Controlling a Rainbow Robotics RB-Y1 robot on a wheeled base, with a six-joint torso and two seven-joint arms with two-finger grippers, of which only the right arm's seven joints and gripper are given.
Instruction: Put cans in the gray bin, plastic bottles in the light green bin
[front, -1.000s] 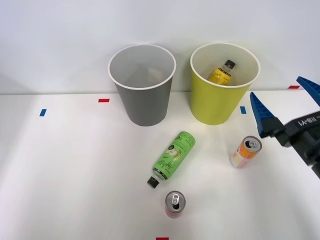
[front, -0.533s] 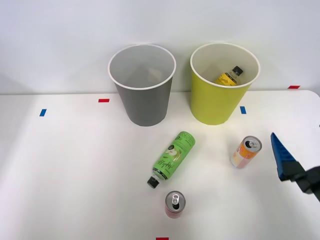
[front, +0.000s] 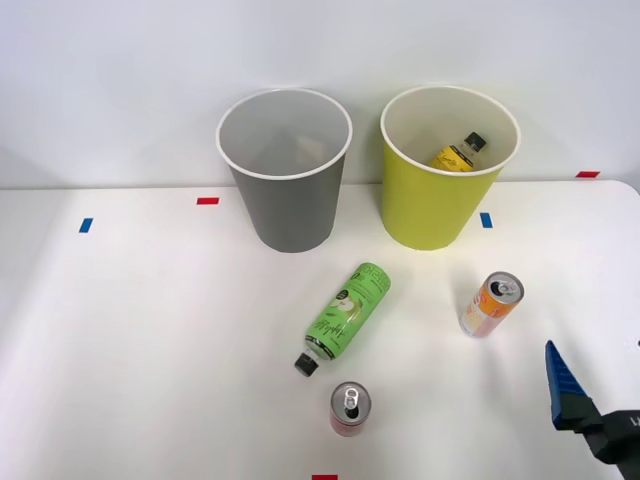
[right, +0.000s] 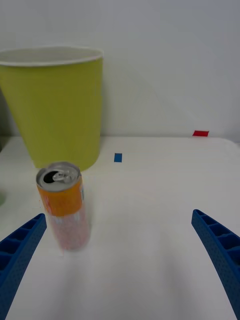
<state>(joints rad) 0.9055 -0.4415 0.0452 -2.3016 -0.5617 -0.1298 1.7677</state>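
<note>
My right pincer (right: 120, 260) is wide open, both blue ribbed fingers (right: 20, 250) spread far apart with nothing between them. It hangs well above the table (front: 150, 350), near its front right corner.

Front view: camera high above arms, facing forward and down, wide over worktop (front: 130, 330) back to wall. Right wrist view: camera well above worktop level, facing roughly horizontal toward wall, close behind orange-and-white can (right: 64, 205). Shared by both: orange-and-white can (front: 491, 304), light green bin (front: 440, 195) (right: 55, 107), small blue tape mark (front: 486, 220) (right: 118, 157), red tape mark (front: 587, 174) (right: 200, 133).
</note>
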